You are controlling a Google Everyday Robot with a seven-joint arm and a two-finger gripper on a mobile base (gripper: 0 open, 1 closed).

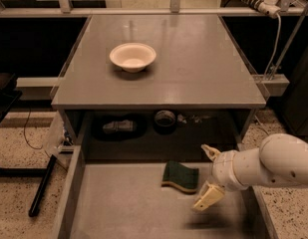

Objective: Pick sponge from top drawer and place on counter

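I've got the gripper (209, 176) low over the top drawer (118, 208), right side, fingers spread open and holding nothing. The sponge (180, 176) lies flat on the drawer floor, green side up, just beside the gripper at its 9 o'clock. The white bowl (133, 57) sits on the counter (203, 63) at 12 o'clock.

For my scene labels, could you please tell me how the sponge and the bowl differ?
The sponge is flat, dark green over yellow; the bowl is round, white and hollow. The sponge lies in the open top drawer; the bowl stands on the counter above. The gripper, jaws open, hovers just right of the sponge, far from the bowl. Both are untouched.
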